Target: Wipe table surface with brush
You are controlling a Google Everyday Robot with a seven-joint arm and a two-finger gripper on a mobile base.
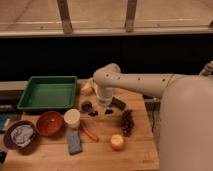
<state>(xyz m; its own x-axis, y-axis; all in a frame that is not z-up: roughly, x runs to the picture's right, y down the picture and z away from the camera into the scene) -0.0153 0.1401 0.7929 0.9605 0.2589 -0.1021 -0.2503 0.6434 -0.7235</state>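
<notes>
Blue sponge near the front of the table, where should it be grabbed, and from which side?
Probably across its two long edges, coming from straight above: the sponge lies flat and is long and narrow. The claw is shut, farther back beside the black block.

grn tray [47, 92] back-L | red bowl [49, 123] + wht cup [72, 118] | blue sponge [74, 142] | orange fruit [117, 142] front

Table surface [142, 150] — matt wood planks; tray [47, 93] — smooth plastic; gripper [104, 102] over ctr.
</notes>
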